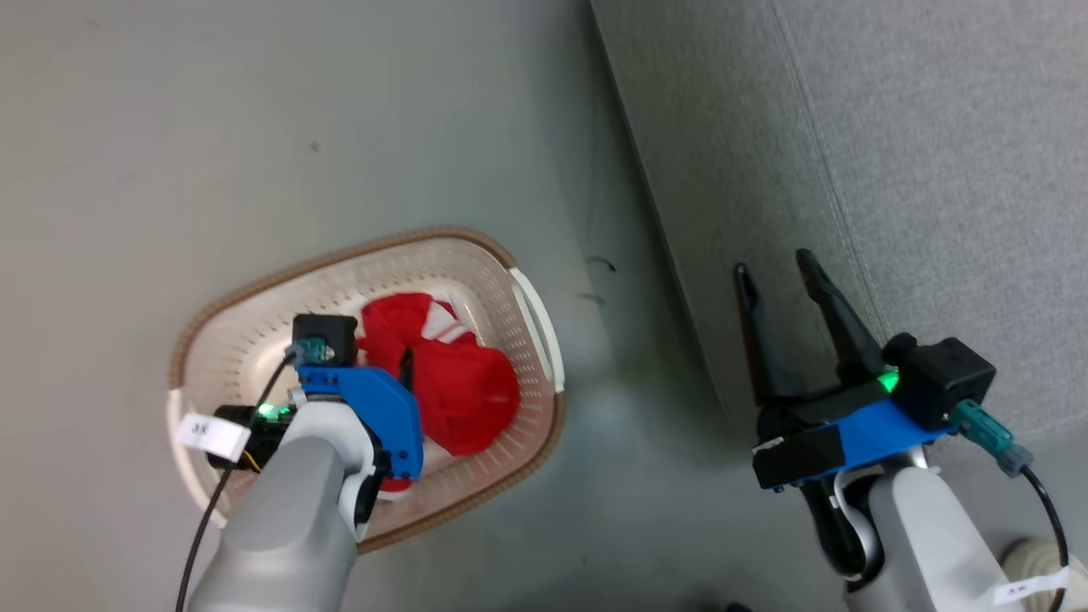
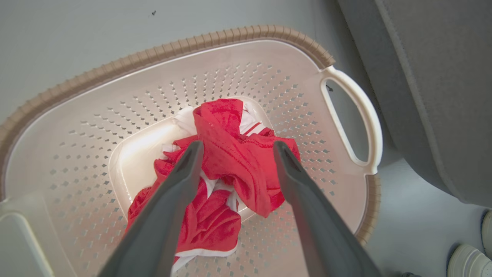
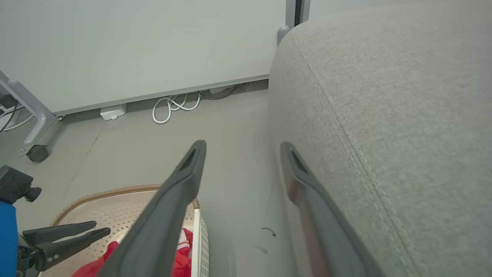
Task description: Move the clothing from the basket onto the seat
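Seen from my head camera: the cream-white perforated plastic laundry basket [image 1: 255,340] stands on the grey floor [image 1: 170,127], left of the large light grey fabric sofa [image 1: 892,170] and apart from it. The bright red fabric clothing [image 1: 463,391] lies heaped in the basket's bottom. My left hand [image 2: 238,146] hangs over the heap; my right hand [image 1: 775,263] hovers at the sofa's edge, right of the basket.
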You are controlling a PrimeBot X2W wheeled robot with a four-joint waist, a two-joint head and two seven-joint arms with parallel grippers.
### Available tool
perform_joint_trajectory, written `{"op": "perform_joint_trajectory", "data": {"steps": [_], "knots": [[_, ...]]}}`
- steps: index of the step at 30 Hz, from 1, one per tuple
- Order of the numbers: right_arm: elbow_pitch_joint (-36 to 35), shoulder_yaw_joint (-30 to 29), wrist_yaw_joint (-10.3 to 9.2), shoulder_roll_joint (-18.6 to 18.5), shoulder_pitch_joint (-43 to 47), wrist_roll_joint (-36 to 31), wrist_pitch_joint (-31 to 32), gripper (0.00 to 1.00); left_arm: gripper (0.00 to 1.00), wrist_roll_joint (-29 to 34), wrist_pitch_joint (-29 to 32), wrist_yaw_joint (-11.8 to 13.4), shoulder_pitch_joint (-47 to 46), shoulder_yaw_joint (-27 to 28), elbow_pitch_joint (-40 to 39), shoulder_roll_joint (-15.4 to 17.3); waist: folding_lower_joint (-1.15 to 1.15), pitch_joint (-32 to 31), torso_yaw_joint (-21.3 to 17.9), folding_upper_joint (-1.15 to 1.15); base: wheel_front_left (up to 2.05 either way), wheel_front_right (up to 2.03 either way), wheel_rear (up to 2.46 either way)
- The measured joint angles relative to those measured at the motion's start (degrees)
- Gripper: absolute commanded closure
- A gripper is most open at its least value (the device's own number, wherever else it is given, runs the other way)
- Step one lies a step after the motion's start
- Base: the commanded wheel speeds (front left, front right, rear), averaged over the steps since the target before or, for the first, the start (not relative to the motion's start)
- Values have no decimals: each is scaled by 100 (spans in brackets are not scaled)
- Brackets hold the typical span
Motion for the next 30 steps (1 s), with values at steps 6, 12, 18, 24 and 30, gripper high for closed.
{"op": "perform_joint_trajectory", "data": {"steps": [6, 12, 18, 24, 30], "knots": [[231, 379, 1, 1, -223, 455, -137, 0, 0, -99, 147, 261, -392, 136, 546, 43, 0, 554, -355, 0, 0, 0, 0], [359, 638, 4, 3, -405, 755, -180, 0, 0, -121, 253, 476, -634, 177, 878, 185, 0, 881, -676, 0, 0, 0, 0], [236, 723, 4, 1, -465, 967, -187, 0, 0, -52, 342, 891, -801, 130, 1148, 318, -1, 1091, -909, 0, 0, 0, 0], [208, 822, 4, 2, -465, 1085, -187, 0, 100, 57, 602, 972, -894, -35, 1346, 334, -1, 1163, -1036, 0, 0, 0, 0], [240, 822, 4, 2, -475, 1112, -187, 0, 100, 35, 572, 823, -971, -103, 1384, 301, -2, 1082, -1007, 1, 0, 0, 0]]}}
